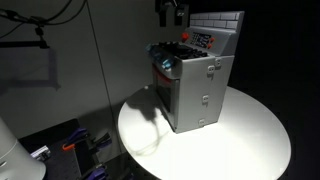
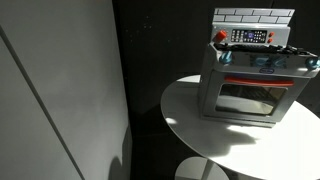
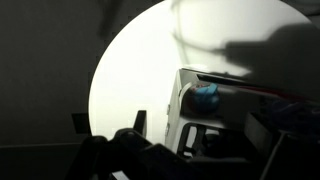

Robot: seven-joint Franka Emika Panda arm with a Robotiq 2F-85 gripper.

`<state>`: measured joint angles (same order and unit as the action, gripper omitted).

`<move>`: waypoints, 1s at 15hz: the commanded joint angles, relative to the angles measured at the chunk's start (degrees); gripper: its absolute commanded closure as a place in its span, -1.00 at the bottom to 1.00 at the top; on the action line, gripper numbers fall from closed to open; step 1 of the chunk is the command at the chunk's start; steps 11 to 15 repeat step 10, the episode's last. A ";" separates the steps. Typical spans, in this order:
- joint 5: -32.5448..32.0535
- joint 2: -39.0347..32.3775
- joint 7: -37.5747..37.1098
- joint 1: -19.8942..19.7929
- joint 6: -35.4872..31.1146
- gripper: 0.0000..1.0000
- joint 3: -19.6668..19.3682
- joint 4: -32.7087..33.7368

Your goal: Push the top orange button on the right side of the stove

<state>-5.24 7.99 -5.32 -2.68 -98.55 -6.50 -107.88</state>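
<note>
Above the stove [image 1: 196, 92], gripper [image 1: 172, 18] (exterior view)

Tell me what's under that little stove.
A round white table: the stove stands on it in both exterior views. The tabletop beneath its base is covered, so nothing there shows.

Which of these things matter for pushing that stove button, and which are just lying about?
Part of the job:
- the stove
- its button panel
- the gripper, jaws above the stove

Just lying about:
- the round white table, which only bears the stove
- the purple and orange clamps beside the table, dim in the view
</note>
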 commanded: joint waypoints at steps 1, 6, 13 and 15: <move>0.62 8.95 3.91 -0.94 -2.30 -1.00 0.31 -8.00; 1.33 14.50 6.53 -0.89 -1.82 -1.00 -0.01 -12.40; 0.27 12.67 4.77 -1.08 -1.01 -1.00 0.70 -10.60; 0.27 12.67 4.77 -1.08 -1.01 -1.00 0.70 -10.60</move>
